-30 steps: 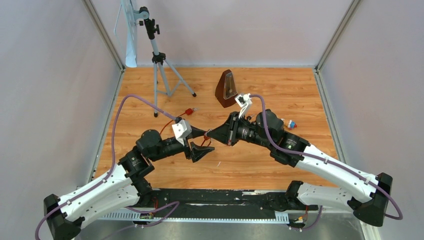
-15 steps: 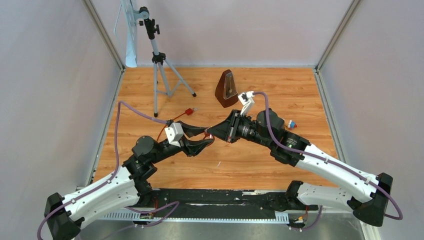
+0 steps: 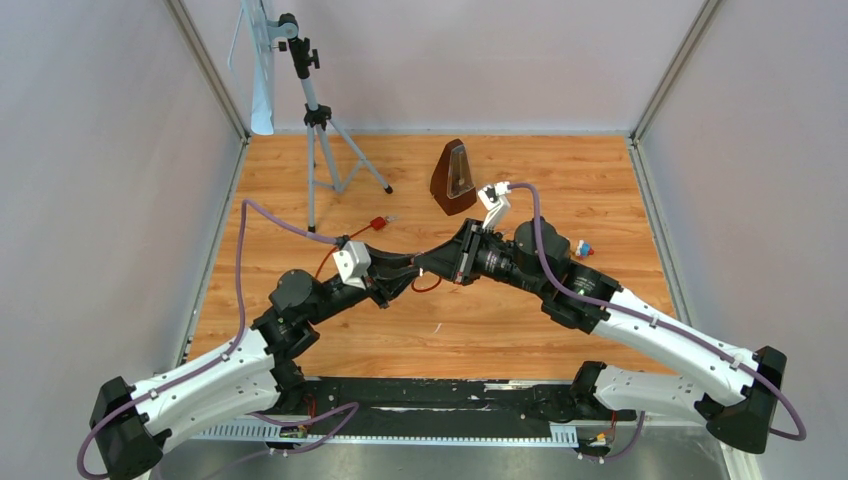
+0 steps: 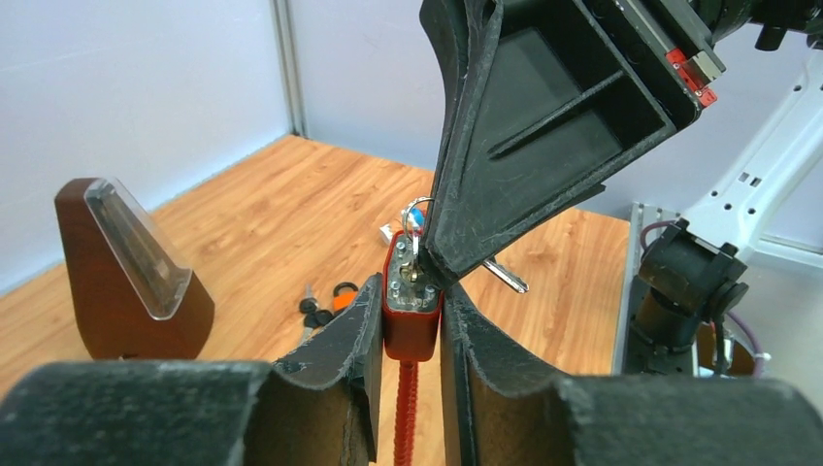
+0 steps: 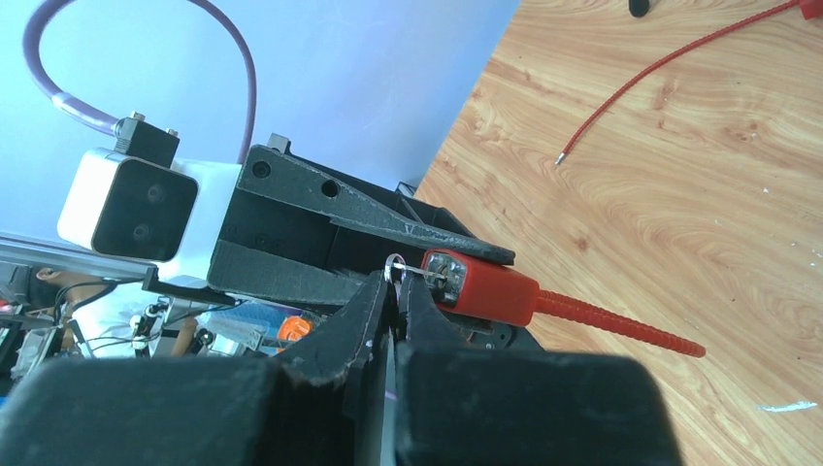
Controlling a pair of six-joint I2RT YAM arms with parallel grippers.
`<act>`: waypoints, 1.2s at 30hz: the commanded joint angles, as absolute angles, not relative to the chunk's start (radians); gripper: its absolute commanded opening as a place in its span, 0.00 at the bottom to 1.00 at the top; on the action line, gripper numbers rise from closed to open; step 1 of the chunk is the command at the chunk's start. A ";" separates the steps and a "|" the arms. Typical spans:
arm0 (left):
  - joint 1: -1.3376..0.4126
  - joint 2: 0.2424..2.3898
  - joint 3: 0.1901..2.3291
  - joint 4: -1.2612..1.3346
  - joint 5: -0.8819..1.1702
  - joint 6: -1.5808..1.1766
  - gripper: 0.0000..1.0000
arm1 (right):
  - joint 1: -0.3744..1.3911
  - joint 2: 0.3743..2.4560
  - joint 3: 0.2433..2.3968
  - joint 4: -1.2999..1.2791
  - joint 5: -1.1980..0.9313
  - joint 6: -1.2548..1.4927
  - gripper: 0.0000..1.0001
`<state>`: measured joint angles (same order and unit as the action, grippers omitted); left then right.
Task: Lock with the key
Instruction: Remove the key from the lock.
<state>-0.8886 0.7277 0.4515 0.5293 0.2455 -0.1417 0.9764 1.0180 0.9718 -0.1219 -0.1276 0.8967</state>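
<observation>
A red padlock (image 4: pixel 411 325) with a ribbed red cable (image 5: pixel 621 326) hangs above the wooden floor in mid-table. My left gripper (image 4: pixel 411 291) is shut on the lock's body, one finger on each side. A small silver key (image 5: pixel 412 269) sits in the keyhole on the lock's (image 5: pixel 482 289) end face. My right gripper (image 5: pixel 398 277) is shut on the key's head. A second key (image 4: pixel 505 277) dangles from the same ring. In the top view the left gripper (image 3: pixel 400 272) and right gripper (image 3: pixel 425 265) meet tip to tip and hide the lock.
A brown metronome (image 3: pixel 453 178) stands behind the grippers. A tripod (image 3: pixel 318 120) is at the back left. Another red lock with a thin cable (image 3: pixel 378 222) lies on the floor. An orange padlock with keys (image 4: pixel 325 296) and a small coloured object (image 3: pixel 580 247) lie nearby.
My left gripper turned, moved up to the right gripper and closed its open jaws onto the red lock. The right arm barely moved and kept hold of the key.
</observation>
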 commanded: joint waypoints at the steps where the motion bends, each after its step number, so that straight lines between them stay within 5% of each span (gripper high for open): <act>1: -0.895 0.717 0.458 0.571 0.221 -0.141 0.02 | 0.968 0.982 1.003 -0.050 -0.100 0.919 0.00; 4: -0.895 0.701 0.462 0.545 0.209 -0.149 0.00 | 0.965 0.975 0.994 -0.050 -0.094 0.913 0.04; 8: -0.895 0.673 0.520 0.374 0.167 -0.149 0.00 | 0.955 0.940 0.947 -0.072 -0.052 0.854 0.46; 12: -0.896 0.658 0.599 0.143 0.146 -0.137 0.00 | 0.920 0.878 0.883 -0.103 -0.015 0.782 0.64; 18: -0.895 0.671 0.704 -0.091 0.279 -0.113 0.00 | 0.914 0.856 0.851 -0.024 -0.172 0.475 0.62; 25: -0.895 0.727 0.793 -0.235 0.569 -0.052 0.00 | 0.915 0.933 0.905 0.059 -0.498 0.201 0.26; 28: -0.896 0.731 0.802 -0.243 0.595 -0.046 0.00 | 0.916 0.956 0.924 0.061 -0.640 0.165 0.21; 31: -0.895 0.730 0.803 -0.233 0.603 -0.046 0.00 | 0.916 0.966 0.922 0.060 -0.714 0.147 0.21; 36: -0.896 0.736 0.806 -0.221 0.630 -0.041 0.00 | 0.916 0.954 0.895 0.040 -0.768 0.089 0.36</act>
<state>-0.8906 0.7368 0.7567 -0.2523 0.5709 -0.0658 0.9138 0.9665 0.8764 -0.0010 -0.6552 0.1795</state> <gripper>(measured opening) 0.295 0.312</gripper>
